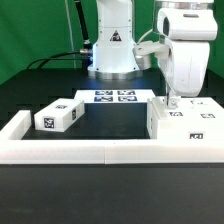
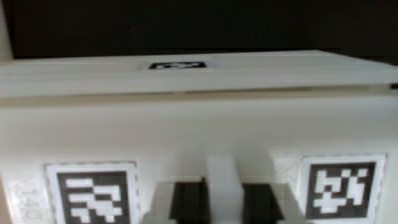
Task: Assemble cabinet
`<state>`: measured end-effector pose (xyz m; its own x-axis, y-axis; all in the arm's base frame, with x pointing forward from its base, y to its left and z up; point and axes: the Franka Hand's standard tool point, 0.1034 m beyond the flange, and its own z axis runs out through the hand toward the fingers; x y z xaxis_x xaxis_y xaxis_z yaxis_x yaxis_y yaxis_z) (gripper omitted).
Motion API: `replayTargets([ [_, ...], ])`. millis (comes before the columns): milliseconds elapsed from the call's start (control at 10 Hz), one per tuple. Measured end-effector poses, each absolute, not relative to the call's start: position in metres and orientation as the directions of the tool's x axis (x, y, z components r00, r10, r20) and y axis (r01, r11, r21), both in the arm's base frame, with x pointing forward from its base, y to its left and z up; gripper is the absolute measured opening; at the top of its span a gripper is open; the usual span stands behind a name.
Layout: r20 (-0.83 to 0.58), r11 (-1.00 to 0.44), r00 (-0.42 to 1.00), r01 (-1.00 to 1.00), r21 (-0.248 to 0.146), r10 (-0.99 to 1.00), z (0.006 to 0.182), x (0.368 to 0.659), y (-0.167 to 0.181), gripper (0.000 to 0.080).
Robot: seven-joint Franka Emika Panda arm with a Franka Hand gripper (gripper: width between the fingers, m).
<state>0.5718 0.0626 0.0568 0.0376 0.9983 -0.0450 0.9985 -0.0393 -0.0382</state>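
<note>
— Which step is in hand?
— The cabinet box (image 1: 185,122), at the exterior view's right of the marker board (image 1: 113,97), seems to be being positioned by the closed hand (image 1: 170,99).
— Next?
— The small part (image 1: 57,117), on the marker board's other side, is probably to be fetched.

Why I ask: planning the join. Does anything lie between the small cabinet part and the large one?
Nothing visible: only bare black table separates the small cabinet part from the large cabinet part; the marker board lies farther back.
</note>
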Motion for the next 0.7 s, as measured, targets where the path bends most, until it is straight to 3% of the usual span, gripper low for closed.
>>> replayTargets([
  [300, -0.049, -0.026, 0.024, 0.999, -0.046, 0.999, 0.0568, 0.5806, 0.0617, 0.0070],
  [500, -0.061, -0.007, 0.001, 0.996, -0.089, 0.998, 0.0564, 0.5810, 0.0615, 0.0071],
  [700, -0.061, -0.020, 0.015, 0.997, -0.081, 0.998, 0.0586, 0.5814, 0.0613, 0.0071],
])
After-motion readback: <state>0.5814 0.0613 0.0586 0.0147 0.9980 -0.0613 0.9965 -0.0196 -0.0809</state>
